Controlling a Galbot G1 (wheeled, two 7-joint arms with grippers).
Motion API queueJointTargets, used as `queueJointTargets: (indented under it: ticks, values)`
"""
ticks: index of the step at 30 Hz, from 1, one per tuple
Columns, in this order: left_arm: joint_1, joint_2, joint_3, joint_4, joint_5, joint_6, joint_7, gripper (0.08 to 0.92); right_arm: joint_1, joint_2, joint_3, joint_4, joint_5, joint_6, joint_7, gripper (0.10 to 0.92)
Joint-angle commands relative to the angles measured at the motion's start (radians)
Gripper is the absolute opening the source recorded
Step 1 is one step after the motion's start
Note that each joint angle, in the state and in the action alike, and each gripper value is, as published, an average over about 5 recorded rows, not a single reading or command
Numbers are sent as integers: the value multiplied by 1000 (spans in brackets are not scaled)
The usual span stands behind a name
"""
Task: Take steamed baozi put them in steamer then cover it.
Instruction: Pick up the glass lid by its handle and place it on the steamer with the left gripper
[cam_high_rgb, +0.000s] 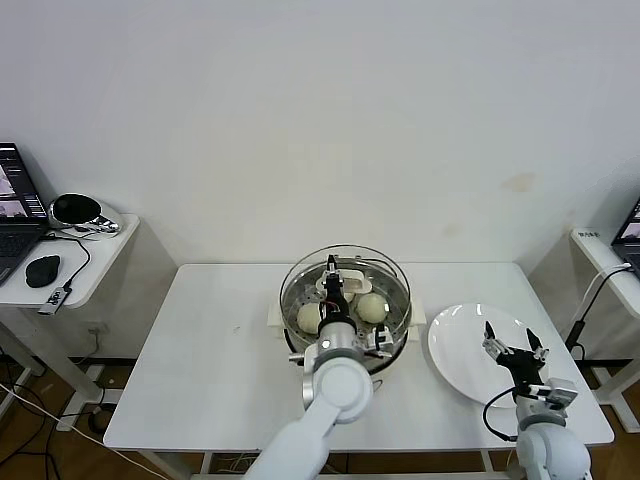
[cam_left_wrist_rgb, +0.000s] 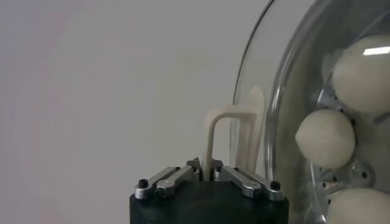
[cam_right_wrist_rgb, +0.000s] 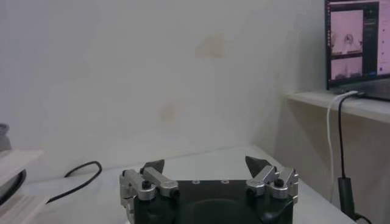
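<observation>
Held above the round shiny stainless-steel steamer (cam_high_rgb: 345, 345) at the middle of the white rectangular table (cam_high_rgb: 200, 380), the round clear glass cover (cam_high_rgb: 345, 290) with its metal rim has its flat cream-white handle (cam_left_wrist_rgb: 226, 137) pinched between the closed jaws of the left gripper (cam_high_rgb: 333, 290). In the head view, the cover is above the steamer's rim; the two do not touch. Through the glass, small round cream-white steamed baozi (cam_high_rgb: 371, 307) lie on the perforated tray; three show in the left wrist view, two plainly in the head view. The steamer stands on a white electric base with side handles (cam_high_rgb: 275, 318). Just beside it, toward the robot's right, lies a flat round white plate (cam_high_rgb: 460, 350). Over the plate's near edge, the right gripper (cam_high_rgb: 513, 350) hovers with its jaws spread wide, gripping nothing. Well apart on the robot's left, a white side table (cam_high_rgb: 100, 262) carries a black computer mouse (cam_high_rgb: 43, 270).
</observation>
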Motion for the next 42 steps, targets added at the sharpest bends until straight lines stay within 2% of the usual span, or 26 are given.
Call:
queueJointTargets:
  ticks: [1, 9, 24, 42]
  values:
    - [-9, -7, 6, 28, -68, 46, -15, 154, 1, 2, -2, -4, -5, 3, 0, 823]
    - [-9, -8, -2, 56, -43, 46, -15, 154, 1, 2, -2, -6, -8, 5, -2, 823]
    - [-8, -8, 1, 56, 4, 46, 61, 154, 8, 9, -6, -13, -15, 5, -4, 823]
    - [-7, -7, -8, 87, 34, 45, 61, 154, 7, 14, -10, -16, -20, 11, -5, 823]
